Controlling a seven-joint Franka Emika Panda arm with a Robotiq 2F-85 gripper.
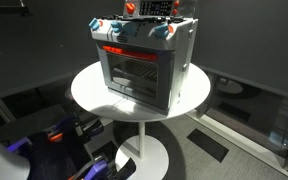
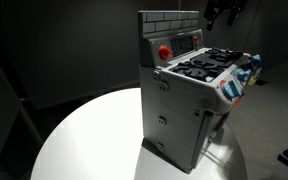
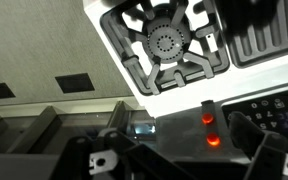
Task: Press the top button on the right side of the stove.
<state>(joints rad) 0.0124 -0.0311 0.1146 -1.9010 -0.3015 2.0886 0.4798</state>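
Note:
The stove [image 1: 144,65] is a small silver-grey toy oven with a glass door and a red handle bar. It stands on a round white table [image 1: 89,90] and shows in both exterior views [image 2: 184,100]. The wrist view looks down on its black burner grate [image 3: 169,45]. Below the grate, two red buttons sit one above the other on a dark panel [image 3: 208,118] [image 3: 214,140]. My gripper [image 3: 179,152] hangs above that panel, fingers apart and empty. In an exterior view it is high above the stove's far side [image 2: 224,12], touching nothing.
The table [image 2: 84,130] stands on a white pedestal base [image 1: 144,152]. Blue and purple clamps sit on a dark base beside it [image 1: 54,135]. Dark walls surround the scene.

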